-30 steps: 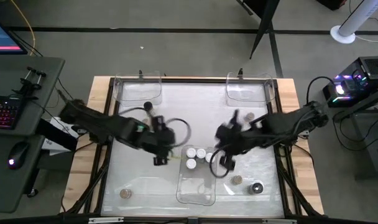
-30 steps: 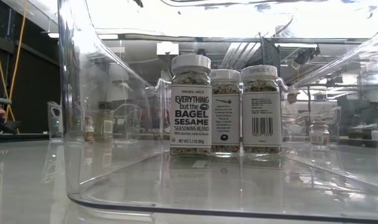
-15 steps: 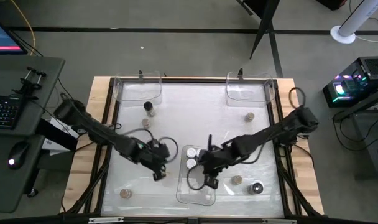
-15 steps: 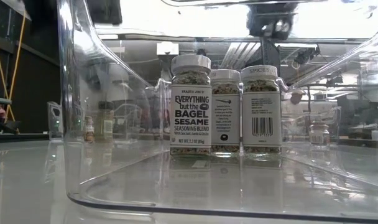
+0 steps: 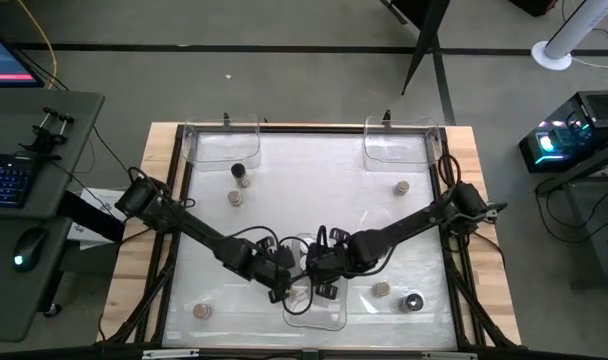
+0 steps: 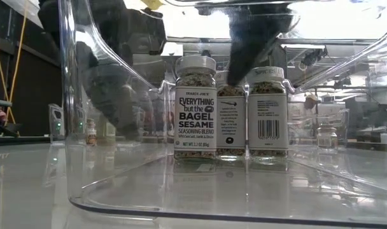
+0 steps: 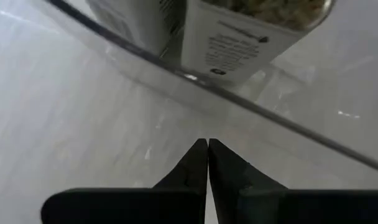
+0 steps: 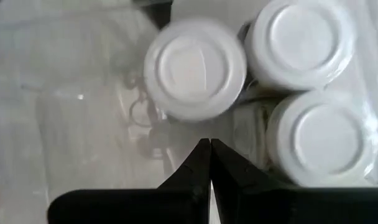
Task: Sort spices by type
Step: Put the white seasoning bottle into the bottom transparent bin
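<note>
Three white-capped spices (image 6: 232,111) stand upright in the clear tray (image 5: 322,316) at the table's near middle; their caps (image 8: 195,68) show from above in the right wrist view. My right gripper (image 8: 209,144) is shut and hangs over the gap between these caps, pointing down. My left gripper (image 7: 207,144) is shut and low over the table, just outside the tray's left wall (image 7: 270,121), pointing at the jars behind it. Loose spices stand on the table: a dark-capped one (image 5: 240,173) and tan-capped ones (image 5: 234,198) (image 5: 400,187) (image 5: 382,290). My right gripper's shut fingertips (image 8: 201,155) point down between the three white caps; whether they touch a jar I cannot tell. My left gripper touches nothing that I can see.
Two more clear trays stand at the far edge, left (image 5: 222,140) and right (image 5: 399,140). A tan-capped jar (image 5: 200,311) and a dark-capped one (image 5: 414,301) stand near the front edge. Both arms meet low over the near tray.
Both arms have stretched out and come down toward the near tray. My left gripper has gone toward the near edge and right, up to the tray's left wall. My right gripper has gone left, over the white-capped jars. The jars have stayed put.
</note>
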